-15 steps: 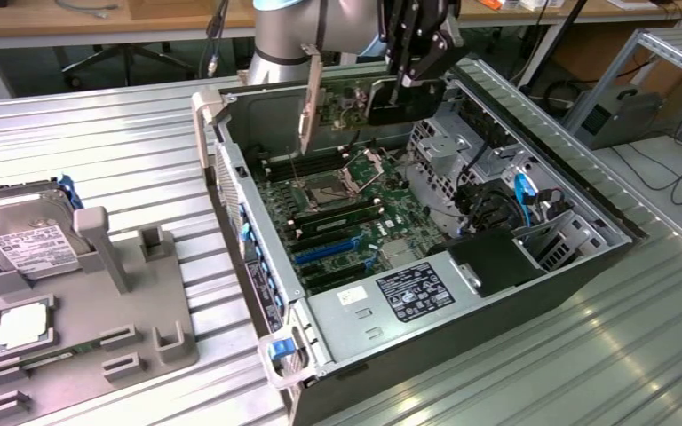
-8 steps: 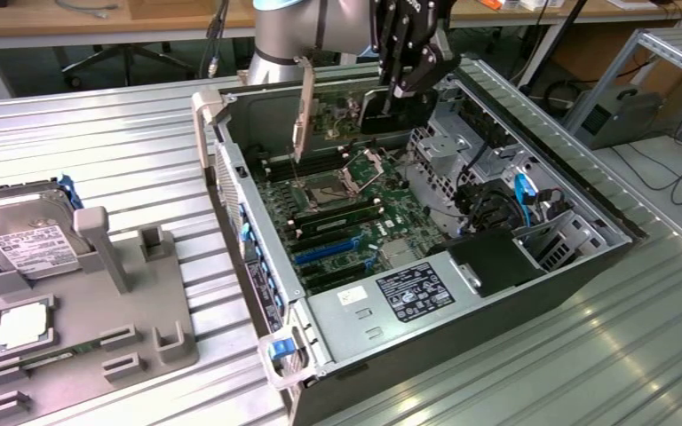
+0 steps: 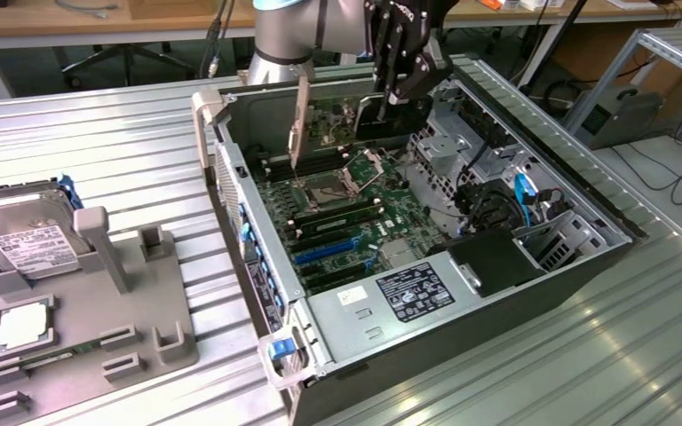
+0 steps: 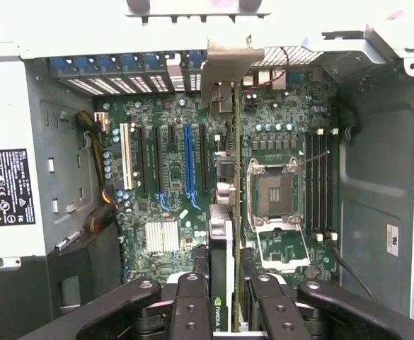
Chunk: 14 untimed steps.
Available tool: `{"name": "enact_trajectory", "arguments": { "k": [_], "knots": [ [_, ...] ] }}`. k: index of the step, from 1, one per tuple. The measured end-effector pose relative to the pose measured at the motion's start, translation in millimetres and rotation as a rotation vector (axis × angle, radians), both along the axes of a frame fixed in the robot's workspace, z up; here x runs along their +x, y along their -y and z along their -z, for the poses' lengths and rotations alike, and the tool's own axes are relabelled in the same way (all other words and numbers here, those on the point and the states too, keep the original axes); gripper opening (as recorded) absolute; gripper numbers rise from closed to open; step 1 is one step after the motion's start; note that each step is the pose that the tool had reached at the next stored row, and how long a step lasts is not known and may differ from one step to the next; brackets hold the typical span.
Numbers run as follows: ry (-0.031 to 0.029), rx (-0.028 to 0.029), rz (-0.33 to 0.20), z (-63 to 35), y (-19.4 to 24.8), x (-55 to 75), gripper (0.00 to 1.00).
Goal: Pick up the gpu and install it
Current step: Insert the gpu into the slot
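A ribbed metal worktop catches the light, wooden desks run beyond its far edge with a chair base beneath, and an aluminium frame stands off one far corner.

Open PC case sits on the ribbed metal table, mobo exposed.
Exterior view's left: grey holder w/ silver hard drive leaning tilted in it; PSU label at case's near end, blue slot mid-board.

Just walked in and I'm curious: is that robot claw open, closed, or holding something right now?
Gripper: closed on the gpu, holding it edge-on over the open computer case.
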<state>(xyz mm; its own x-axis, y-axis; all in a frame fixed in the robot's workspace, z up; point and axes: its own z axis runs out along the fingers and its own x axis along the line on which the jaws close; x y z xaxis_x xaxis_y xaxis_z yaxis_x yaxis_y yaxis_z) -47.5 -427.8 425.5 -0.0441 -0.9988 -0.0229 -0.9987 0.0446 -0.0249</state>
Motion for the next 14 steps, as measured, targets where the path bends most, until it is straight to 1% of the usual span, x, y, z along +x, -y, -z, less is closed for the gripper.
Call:
{"name": "enact_trajectory", "arguments": {
  "k": [4, 8, 11, 13, 14],
  "knots": [
    [0.0002, 0.0008, 0.0, 0.3, 0.0, 0.0, 0.27],
    [0.0003, 0.0078, 0.0, 4.2, 0.0, -0.3, 0.27],
    [0.0002, 0.0101, 0.0, 10.6, 0.0, -0.4, 0.27],
    [0.0003, 0.0143, 0.0, 16.5, 0.0, -1.1, 0.27],
    [0.0002, 0.0154, 0.0, 18.6, 0.0, -1.4, 0.27]
  ]
}}
